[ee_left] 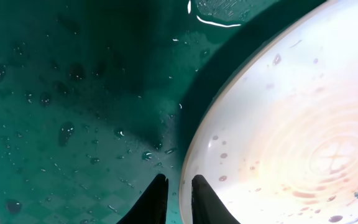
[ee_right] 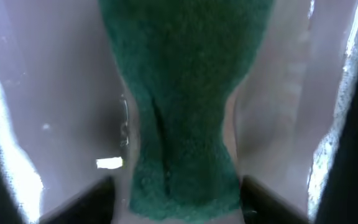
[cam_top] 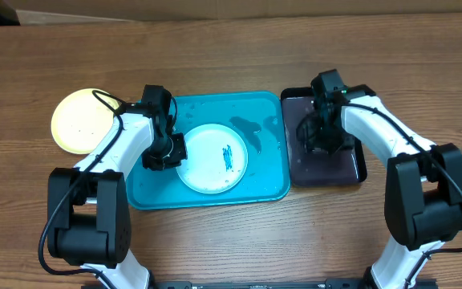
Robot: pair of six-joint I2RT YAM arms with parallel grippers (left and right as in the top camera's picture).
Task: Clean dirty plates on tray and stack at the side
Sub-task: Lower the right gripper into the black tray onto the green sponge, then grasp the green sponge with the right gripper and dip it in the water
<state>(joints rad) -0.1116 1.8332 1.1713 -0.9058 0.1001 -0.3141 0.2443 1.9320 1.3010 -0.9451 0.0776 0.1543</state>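
- The tray [cam_top: 267, 181] is lying flat in the middle of the table [cam_top: 231, 48], with its long axis running left to right in front of the robot. Its floor is carrying droplets [ee_left: 61, 134] and a wet patch near the far right corner.
- The white plate [cam_top: 203, 168] is sitting face up inside the tray, in the near half and slightly left of centre. Being round, it is showing no long axis of its own.
- The teal smear [cam_top: 228, 156] is lying on the plate's right half, a short streak running from the near side toward the far side.
- The left gripper [cam_top: 167, 152] is reaching down at the plate's left edge. In the left wrist view, the gripper [ee_left: 179, 202] is standing with its jaws drawn narrow. One finger is over the wet tray floor [ee_left: 73, 93], the other is over the white plate [ee_left: 278, 124], and the rim is running into the slit between them.
- The yellow-green plate [cam_top: 81, 120] is lying flat on the bare table just left of the tray's far left corner. The left arm is crossing its right edge, so I cannot tell whether plate and tray are touching.
- The right gripper [cam_top: 321, 138] is hanging over the black tray [cam_top: 351, 168], which is sitting just beside the right end of the turquoise one.
- In the right wrist view, the right gripper [ee_right: 176, 199] is closing around the green sponge's near end. The sponge's long axis is pointing straight away from the fingers, over the black tray's pale wet floor [ee_right: 42, 93].
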